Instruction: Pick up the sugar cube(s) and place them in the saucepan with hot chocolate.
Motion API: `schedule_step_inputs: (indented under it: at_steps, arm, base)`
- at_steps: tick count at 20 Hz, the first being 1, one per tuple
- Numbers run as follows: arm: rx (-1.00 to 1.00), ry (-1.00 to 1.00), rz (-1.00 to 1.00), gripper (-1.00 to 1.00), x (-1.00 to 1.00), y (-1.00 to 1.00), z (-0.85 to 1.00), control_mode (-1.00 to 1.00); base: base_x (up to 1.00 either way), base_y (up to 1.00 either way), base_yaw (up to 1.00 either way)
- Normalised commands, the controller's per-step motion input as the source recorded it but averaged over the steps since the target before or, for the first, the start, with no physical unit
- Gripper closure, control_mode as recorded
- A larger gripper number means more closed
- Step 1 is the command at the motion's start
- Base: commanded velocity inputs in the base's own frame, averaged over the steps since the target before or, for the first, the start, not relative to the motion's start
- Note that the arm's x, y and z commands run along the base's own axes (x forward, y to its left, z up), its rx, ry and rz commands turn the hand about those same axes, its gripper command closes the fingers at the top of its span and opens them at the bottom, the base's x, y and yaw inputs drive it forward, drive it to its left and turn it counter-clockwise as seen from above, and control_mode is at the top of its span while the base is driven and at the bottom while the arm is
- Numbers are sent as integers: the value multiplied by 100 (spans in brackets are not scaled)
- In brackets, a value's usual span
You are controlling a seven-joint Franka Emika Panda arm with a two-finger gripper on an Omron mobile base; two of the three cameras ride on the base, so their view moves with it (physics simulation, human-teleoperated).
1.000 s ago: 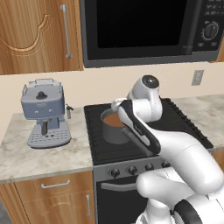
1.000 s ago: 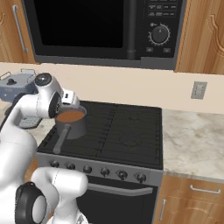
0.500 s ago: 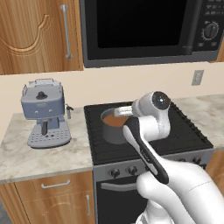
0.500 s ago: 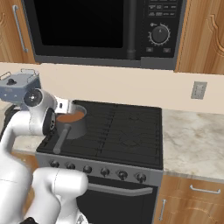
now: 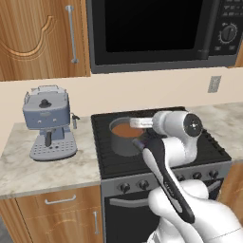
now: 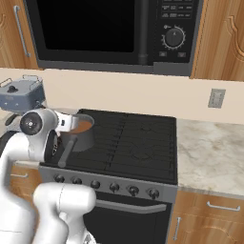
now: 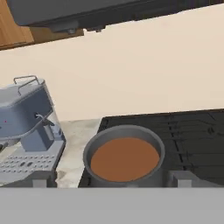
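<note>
Since the fingers stood wide apart with nothing between them, claw (image 7: 113, 180): released and empty, hanging just above the near rim of the saucepan.
Saucepan (image 7: 89, 151): upright on the left side of the stove (image 5: 109, 163), filled with brown hot chocolate, its long handle (image 6: 66, 152) pointing toward the front edge.
Sugar cubes: none in the claw; where they lay could not be told.
Step in hand, as a judgement: finding and fetching a cube, since the claw was empty over the pan.
Doing it well: the arm should lift clear of the pan rim before swinging away, so that neither the handle nor the pan was knocked. The cubes would be tiny, so the claw should come straight down over one, centre it between the fingers and close gently.
Knobs (image 5: 124, 187): a row along the stove's front edge, worth avoiding with the arm.
Coffee machine (image 5: 47, 123): on the counter (image 5: 47, 171) left of the stove, toward the back edge, well apart from the pan.
Microwave (image 5: 156, 33): on the wall above the stove.
Writing: the marks round the microwave dial (image 5: 229, 33) were too small to read; no brand or label legible elsewhere.
</note>
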Motion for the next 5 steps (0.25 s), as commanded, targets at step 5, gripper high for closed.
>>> schedule_step_inputs:
  at_steps: [5]
  arm:
    - [13,-6,10,-100,-65,-22,24,-100]
  base:
    - [0,0,0]
